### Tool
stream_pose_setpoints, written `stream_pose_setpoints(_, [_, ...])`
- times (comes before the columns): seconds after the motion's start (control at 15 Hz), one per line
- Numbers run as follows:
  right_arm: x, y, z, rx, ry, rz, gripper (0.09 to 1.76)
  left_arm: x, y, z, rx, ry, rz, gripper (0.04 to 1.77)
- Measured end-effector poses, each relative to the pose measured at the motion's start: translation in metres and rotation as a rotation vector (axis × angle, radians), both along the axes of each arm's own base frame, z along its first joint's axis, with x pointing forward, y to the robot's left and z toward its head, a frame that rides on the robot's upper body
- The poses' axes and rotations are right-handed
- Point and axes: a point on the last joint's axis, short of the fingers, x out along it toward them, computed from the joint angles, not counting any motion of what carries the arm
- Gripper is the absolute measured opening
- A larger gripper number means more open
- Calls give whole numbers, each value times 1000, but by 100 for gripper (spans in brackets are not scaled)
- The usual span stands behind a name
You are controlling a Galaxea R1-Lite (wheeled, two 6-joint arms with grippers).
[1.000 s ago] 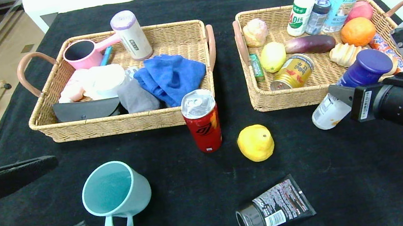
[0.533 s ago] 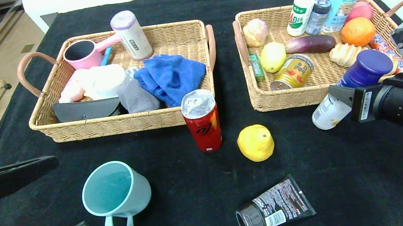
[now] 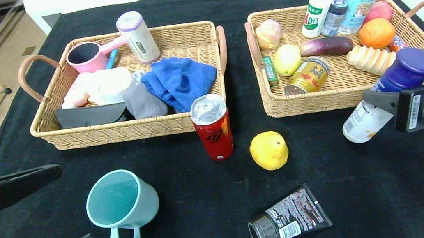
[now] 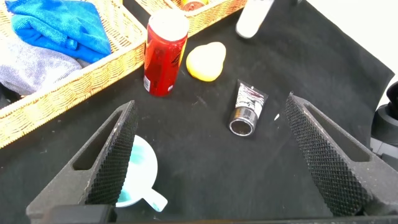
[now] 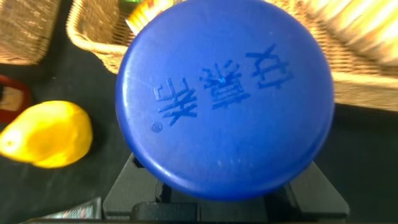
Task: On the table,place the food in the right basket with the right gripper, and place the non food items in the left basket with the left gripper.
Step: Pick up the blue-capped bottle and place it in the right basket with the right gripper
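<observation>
My right gripper (image 3: pixel 384 102) is shut on a white bottle with a big blue cap (image 3: pixel 412 65) and holds it tilted above the table, just in front of the right basket's (image 3: pixel 309 104) front right corner. The cap fills the right wrist view (image 5: pixel 224 93). My left gripper (image 3: pixel 24 228) is open and empty at the near left, beside a teal mug (image 3: pixel 120 201). On the cloth lie a red can (image 3: pixel 212 127), a yellow lemon (image 3: pixel 268 150) and a black tube (image 3: pixel 288 218). The left basket (image 3: pixel 114 133) holds cloths, a pink scoop and a roll.
The right basket holds fruit, an eggplant, a gold can and several bottles at its back edge. The left wrist view shows the mug (image 4: pixel 138 174), can (image 4: pixel 165 53), lemon (image 4: pixel 206 61) and tube (image 4: pixel 247 109). The table's edge runs close on the right.
My right gripper has moved to the right and a little nearer with the blue-capped bottle. The left arm and the things on the table have not moved.
</observation>
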Motion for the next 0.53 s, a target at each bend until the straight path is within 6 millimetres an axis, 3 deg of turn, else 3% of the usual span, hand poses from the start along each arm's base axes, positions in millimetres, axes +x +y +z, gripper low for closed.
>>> stream_pose_setpoints(0.27, [-21,-11,34,26,-49,1,84,1,0,-1,2,3,0,172])
stream_pose_setpoints(0.53, [-26,-15,64,56,-96,-9,84,0,0,-1,3,3,-1,172])
